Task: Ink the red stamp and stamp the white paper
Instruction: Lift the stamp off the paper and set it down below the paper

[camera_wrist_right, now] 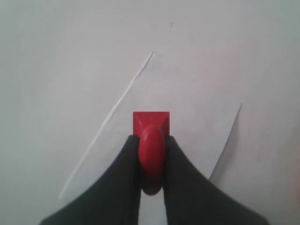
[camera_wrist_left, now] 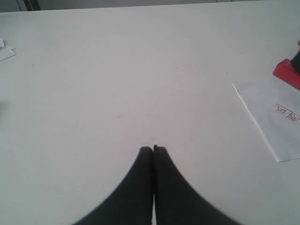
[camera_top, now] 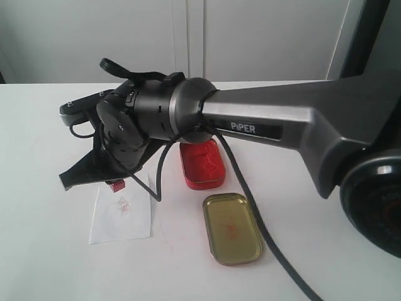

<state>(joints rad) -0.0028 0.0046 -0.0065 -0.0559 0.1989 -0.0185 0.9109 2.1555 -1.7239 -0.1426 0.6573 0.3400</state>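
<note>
Exterior, right gripper (camera_top: 111, 178): reaches across, clamped on the stamp (camera_top: 116, 185), low at the far edge of the paper (camera_top: 122, 221).
Exterior, paper: 1 red imprint (camera_top: 123, 204) near its middle; tin (camera_top: 202, 164) and lid (camera_top: 232, 227) stand apart to the right.
Left wrist, left gripper (camera_wrist_left: 153, 149): fingers together, holding nothing, over bare table (camera_wrist_left: 117, 84), near the paper's side.
Right wrist, grip: 2 fingers (camera_wrist_right: 129, 154) pinch the knob, with the square base level over the paper.
Contact: the base is clear of the paper.
Step, likely: putting the stamp down after the print.
Doing it well: keep the base clear of the sheet, set the stamp down steadily, then let go.
Risk: the base may brush the sheet and smudge the print.
</note>
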